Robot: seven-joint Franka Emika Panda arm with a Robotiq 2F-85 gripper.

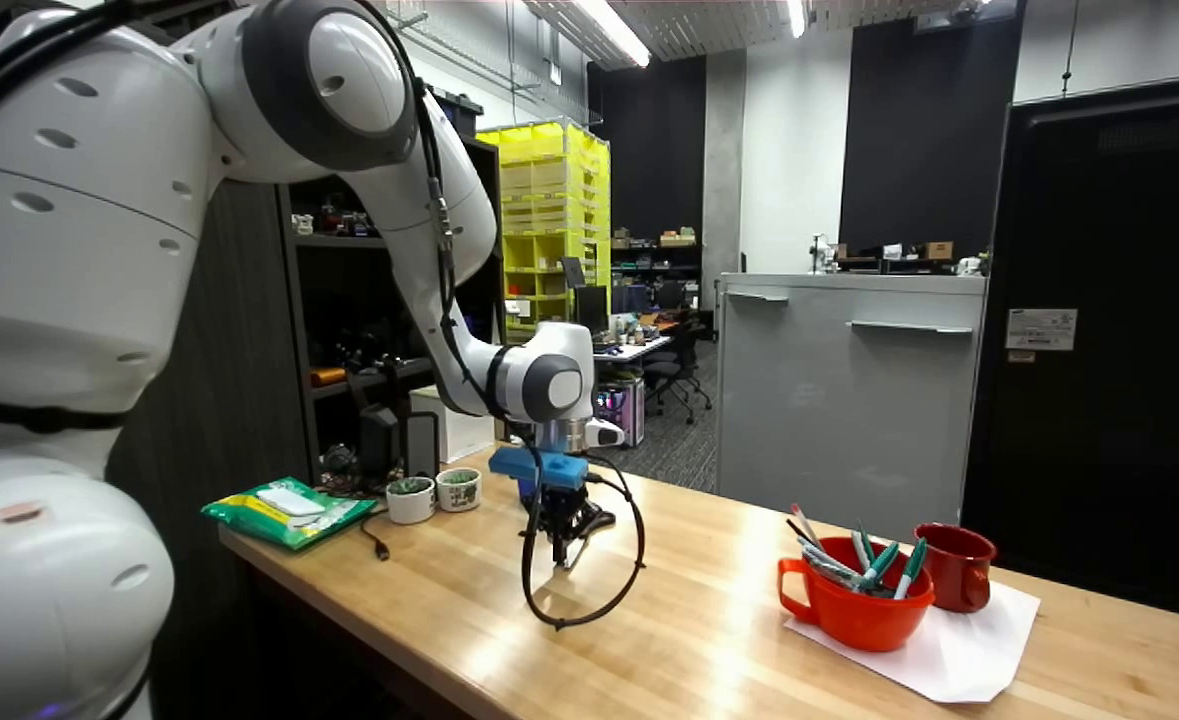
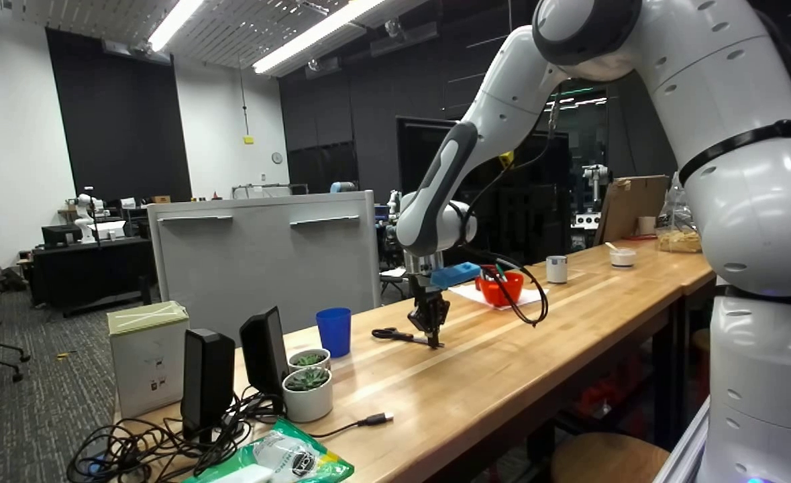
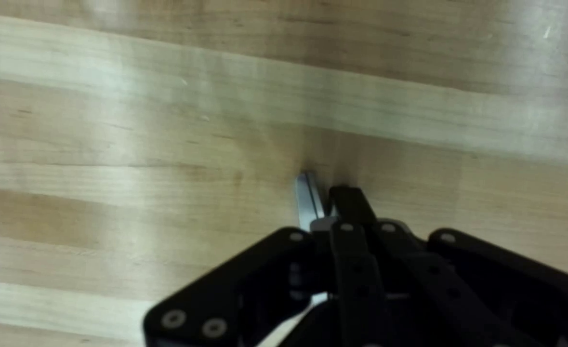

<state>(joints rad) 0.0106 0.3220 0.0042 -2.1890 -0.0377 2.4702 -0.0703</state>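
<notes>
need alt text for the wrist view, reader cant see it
A closed black gripper fills much of the bottom edge, over a wooden tabletop, with a silver scissors blade showing just left of its tip. Whether it grips the blade is unclear.

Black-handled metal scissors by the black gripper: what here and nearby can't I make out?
Wrist view: scissors show blades only; handles lie behind the gripper or below the frame.
Wrist view: the closed fingers hide whether they pinch the blades.
An exterior view: blue plastic cup; its wall hides the inside bottom.
Both exterior views: green plastic packet; fine print too small to read.
</notes>
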